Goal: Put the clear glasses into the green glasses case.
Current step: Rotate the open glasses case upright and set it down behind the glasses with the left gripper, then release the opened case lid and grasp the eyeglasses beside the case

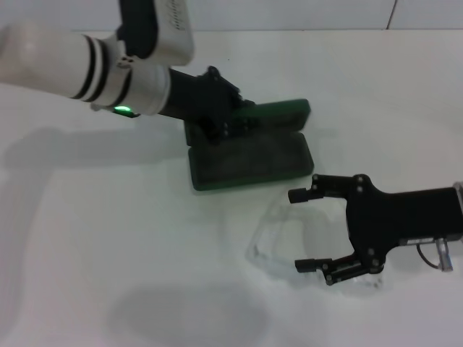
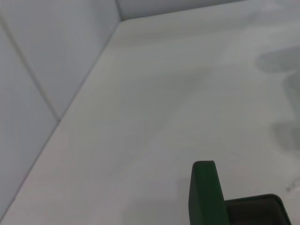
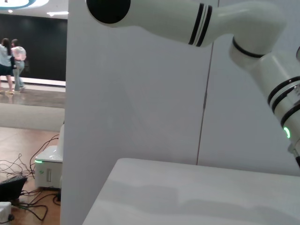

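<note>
The green glasses case (image 1: 249,165) lies open at the table's middle, its lid (image 1: 283,113) raised behind the lined base. My left gripper (image 1: 219,116) grips the case's raised lid. One green corner of the case (image 2: 204,192) and some of its lining show in the left wrist view. The clear glasses (image 1: 269,233) lie on the table just in front and to the right of the case. My right gripper (image 1: 296,231) is open and above the glasses, one finger (image 1: 304,194) behind them and the other in front of them.
The white table (image 1: 108,253) stretches to the left and front. A white wall (image 2: 42,70) borders it at the back and side. In the right wrist view the left arm (image 3: 187,18) shows before a white partition.
</note>
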Motion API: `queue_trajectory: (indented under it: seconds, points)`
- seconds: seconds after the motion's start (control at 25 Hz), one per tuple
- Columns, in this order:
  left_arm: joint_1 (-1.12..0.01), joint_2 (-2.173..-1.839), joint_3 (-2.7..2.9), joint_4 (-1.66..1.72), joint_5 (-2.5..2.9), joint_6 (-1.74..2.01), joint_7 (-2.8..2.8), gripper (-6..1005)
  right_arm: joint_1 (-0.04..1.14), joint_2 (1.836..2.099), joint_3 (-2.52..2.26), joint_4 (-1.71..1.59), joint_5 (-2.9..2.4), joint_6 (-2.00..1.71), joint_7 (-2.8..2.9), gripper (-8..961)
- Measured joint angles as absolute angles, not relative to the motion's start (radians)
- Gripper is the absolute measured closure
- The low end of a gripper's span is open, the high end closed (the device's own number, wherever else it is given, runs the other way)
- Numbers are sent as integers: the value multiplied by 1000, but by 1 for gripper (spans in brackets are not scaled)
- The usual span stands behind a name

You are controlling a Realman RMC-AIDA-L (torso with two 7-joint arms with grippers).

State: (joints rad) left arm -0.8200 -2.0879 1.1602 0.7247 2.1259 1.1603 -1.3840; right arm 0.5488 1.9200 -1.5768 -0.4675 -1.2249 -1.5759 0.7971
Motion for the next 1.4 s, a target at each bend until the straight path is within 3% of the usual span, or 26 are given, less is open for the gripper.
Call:
queue_trajectory:
  seconds: [0.68, 0.84, 1.0, 1.16, 1.28, 1.4]
  points:
    - [-809, -2089, 1252, 770, 2082, 1187, -1399, 791, 519, 1928, -1575, -467, -1222, -1577, 798, 84]
    - [-770, -2089, 1248, 846, 2077, 1220, -1435, 625, 518, 1929, -1575, -466, -1223, -1576, 800, 84]
    - [-689, -2087, 1243, 938, 1975, 1286, -1451, 560, 518, 1923, -1575, -472, -1220, -1580, 826, 84]
    - [-549, -2086, 1212, 984, 1748, 1373, -1362, 518, 516, 1898, -1535, -535, -1250, -1586, 989, 84]
    - [-402, -2089, 1184, 966, 1578, 1390, -1234, 459, 511, 1867, -1497, -669, -1330, -1610, 1182, 83]
    - [-294, -2087, 1165, 904, 1422, 1392, -1105, 440, 492, 1864, -1435, -903, -1488, -1630, 1426, 83]
